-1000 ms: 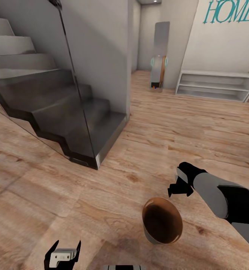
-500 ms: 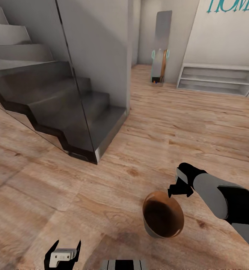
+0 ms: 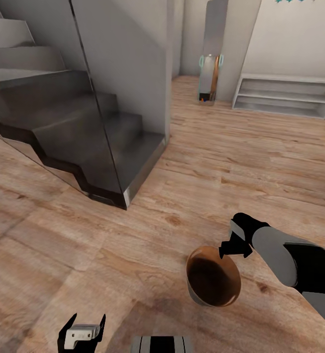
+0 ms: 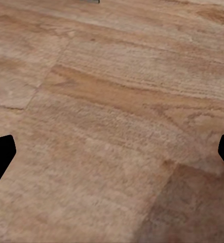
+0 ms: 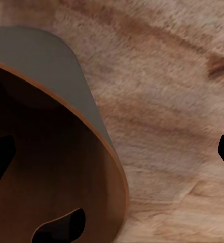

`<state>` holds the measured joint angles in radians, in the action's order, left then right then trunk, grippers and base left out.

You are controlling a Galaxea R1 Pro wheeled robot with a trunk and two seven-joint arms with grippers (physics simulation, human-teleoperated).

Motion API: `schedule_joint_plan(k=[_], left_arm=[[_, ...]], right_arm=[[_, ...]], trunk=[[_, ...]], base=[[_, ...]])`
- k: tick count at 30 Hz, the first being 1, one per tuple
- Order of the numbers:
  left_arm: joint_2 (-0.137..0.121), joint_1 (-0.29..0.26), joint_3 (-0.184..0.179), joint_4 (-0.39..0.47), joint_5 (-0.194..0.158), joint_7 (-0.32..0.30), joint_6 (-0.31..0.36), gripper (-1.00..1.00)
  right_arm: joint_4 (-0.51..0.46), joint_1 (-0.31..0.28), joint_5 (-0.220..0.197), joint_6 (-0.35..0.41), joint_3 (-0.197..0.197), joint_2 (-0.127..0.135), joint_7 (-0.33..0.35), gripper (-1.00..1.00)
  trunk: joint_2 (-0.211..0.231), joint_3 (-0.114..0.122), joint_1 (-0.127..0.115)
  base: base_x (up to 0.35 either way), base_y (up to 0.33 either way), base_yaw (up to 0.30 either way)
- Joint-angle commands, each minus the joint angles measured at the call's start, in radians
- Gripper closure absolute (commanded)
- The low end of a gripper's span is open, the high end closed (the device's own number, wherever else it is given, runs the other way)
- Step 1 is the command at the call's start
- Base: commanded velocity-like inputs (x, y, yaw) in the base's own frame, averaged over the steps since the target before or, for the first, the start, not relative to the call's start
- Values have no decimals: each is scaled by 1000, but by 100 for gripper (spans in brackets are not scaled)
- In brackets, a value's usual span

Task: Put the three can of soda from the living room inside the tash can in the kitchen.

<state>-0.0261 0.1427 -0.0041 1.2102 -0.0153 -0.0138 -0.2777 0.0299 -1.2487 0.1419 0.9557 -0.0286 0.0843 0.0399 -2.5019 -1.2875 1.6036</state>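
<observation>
The tash can (image 3: 211, 284) stands upright on the wood floor in front of me, grey outside and glossy brown inside. Nothing shows inside it in the head view. My right gripper (image 3: 233, 247) hangs open over its far right rim. In the right wrist view the grey wall (image 5: 46, 66) and the orange-brown rim run between the spread fingers of the right gripper (image 5: 109, 154), one tip over the can's mouth and one over the floor. My left gripper (image 3: 81, 333) is open low at the left, over bare floor (image 4: 112, 101). The cans of soda are out of view.
A dark staircase (image 3: 84, 137) with a glass side panel rises at the left, its lowest step close ahead. A white low shelf (image 3: 285, 95) stands against the far right wall, and a tall mirror (image 3: 213, 39) leans at the hallway corner. Wood floor (image 3: 231, 162) lies between.
The whole view has shifted upward, so the camera has moved. The tash can now sits closer under my right gripper. Both grippers keep their spread.
</observation>
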Motion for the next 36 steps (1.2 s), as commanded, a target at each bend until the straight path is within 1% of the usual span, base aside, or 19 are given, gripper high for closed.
schedule_joint_plan(k=[1, 6, 8, 11, 16, 26, 36], left_arm=[[0, 0, 0, 0, 0, 0, 0, -100], [0, 0, 1, 0, 0, 0, 0, -100], [0, 0, 0, 0, 0, 0, 0, -100], [0, 0, 1, 0, 0, 0, 0, -100], [0, 0, 1, 0, 0, 0, 0, -100], [0, 0, 1, -1, 0, 0, 0, -100], [0, 0, 1, 0, 0, 0, 0, -100]], right_arm=[[0, 0, 0, 0, 0, 0, 0, -100], [0, 1, 1, -1, 0, 0, 0, -100], [0, 4, 1, -1, 0, 0, 0, -100], [-1, 5, 1, -2, 0, 0, 0, -100], [0, 6, 0, -24, 0, 0, 0, -100], [1, 7, 1, -32, -1, 1, 1, -100], [-1, 7, 1, -34, -1, 1, 2, -100]], trunk=[[0, 0, 0], [0, -1, 0], [0, -9, 1], [-1, -22, 2], [-2, -47, 4], [-5, -101, 9], [-5, -104, 9]], base=[[0, 0, 0], [0, 0, 0], [0, 0, 0], [0, 0, 0], [0, 0, 0], [0, 0, 0], [0, 0, 0]])
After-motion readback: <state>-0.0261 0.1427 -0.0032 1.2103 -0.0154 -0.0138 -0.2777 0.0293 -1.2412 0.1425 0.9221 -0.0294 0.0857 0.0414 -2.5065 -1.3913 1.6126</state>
